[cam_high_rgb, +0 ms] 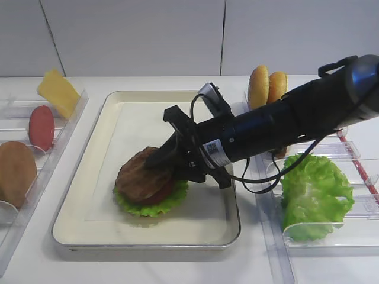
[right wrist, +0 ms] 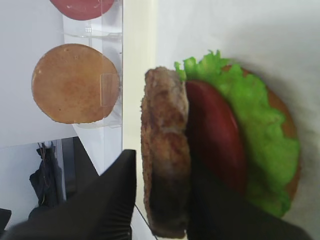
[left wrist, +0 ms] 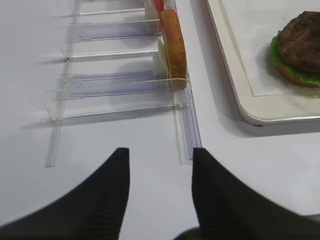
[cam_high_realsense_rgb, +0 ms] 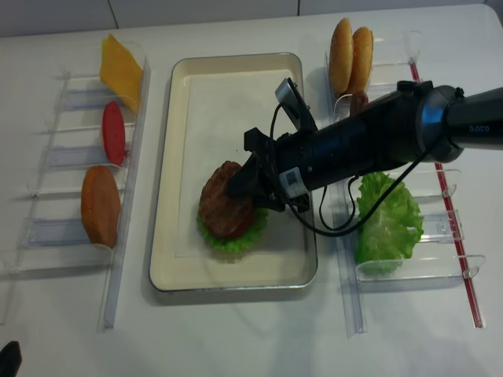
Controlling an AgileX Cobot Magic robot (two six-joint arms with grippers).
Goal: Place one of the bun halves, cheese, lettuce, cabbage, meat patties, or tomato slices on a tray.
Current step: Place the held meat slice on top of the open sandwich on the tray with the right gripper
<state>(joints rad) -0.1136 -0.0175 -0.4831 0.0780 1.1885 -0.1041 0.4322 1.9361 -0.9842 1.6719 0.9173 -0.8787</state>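
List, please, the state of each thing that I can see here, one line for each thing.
Dark brown round meat patty: tilted on the stack, between the right tool's fingers.
Red round tomato slice: flat on the lettuce, under the patty.
Green frilly lettuce leaf: flat, in the stack.
Cream rectangular tray: holds the stack.
Right tool: at the patty, grip unclear.
Left tool: open, empty, above the table.

right arm (cam_high_rgb: 284,121): reaching left, angled down | left gripper (left wrist: 160,165): jaws apart
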